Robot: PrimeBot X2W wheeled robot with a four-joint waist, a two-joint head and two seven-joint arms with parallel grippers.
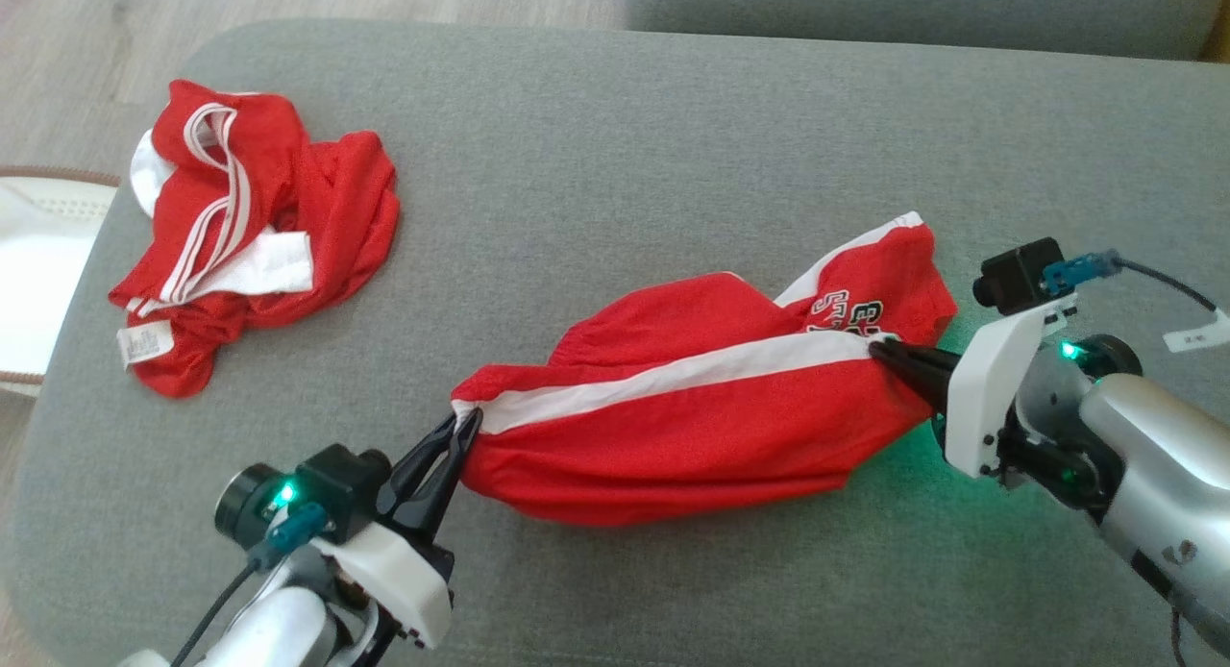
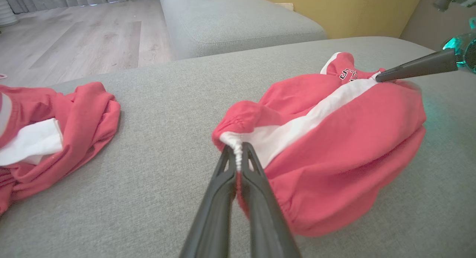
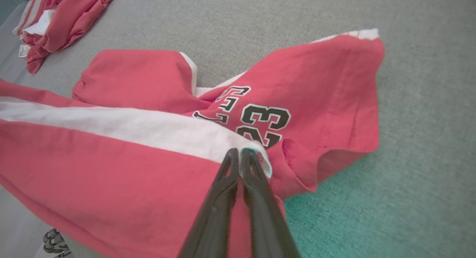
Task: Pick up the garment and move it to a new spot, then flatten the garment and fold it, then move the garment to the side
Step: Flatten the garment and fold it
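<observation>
The garment [image 1: 692, 436] is lying across the grey cushion [image 1: 615, 148], long axis running nine to three o'clock. The left gripper [image 1: 464, 425] is pinching its waistband end shut, and the right gripper [image 1: 879, 350] is clamping the hem end.

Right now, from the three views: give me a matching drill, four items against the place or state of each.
Column A
1. left gripper
2. right gripper
3. striped garment
4. crumpled garment

Column B
a. lies loose at the left of the sofa cushion, apart from both grippers
b. pinches the gathered end
c. spans from one gripper to the other
d. pinches the end of the white stripe, beside the printed number

Pairs: 1-b, 2-d, 3-c, 4-a
</observation>
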